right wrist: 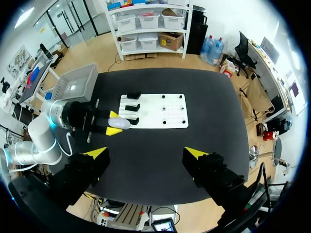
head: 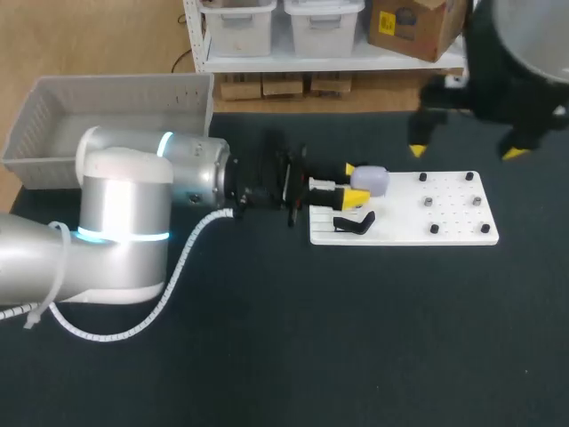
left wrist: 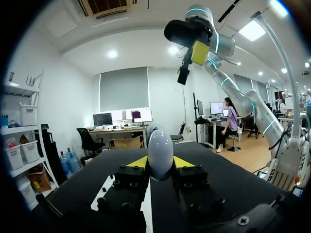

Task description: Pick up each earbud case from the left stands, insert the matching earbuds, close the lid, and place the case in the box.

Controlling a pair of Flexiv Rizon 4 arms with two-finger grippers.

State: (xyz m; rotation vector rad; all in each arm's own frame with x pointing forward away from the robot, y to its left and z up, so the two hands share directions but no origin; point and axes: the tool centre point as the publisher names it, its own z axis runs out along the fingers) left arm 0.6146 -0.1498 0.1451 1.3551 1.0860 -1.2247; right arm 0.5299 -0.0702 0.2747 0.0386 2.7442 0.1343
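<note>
Head view: left fingers (head: 354, 197) clamped on earbud case (head: 373, 180) (smooth, light, likely slippery).
Right fingers (head: 418, 149): apart, far right.
Grip: across its sides.

Earbud case (left wrist: 160, 153) smooth glossy plastic; table (head: 356, 338) matt dark cloth; box (head: 124, 93) perforated plastic

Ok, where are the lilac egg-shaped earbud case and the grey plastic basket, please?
lilac egg-shaped earbud case (left wrist: 160, 154): left wrist view, middle of its shell.
grey plastic basket (head: 124, 93): head view, on its far wall.
</note>
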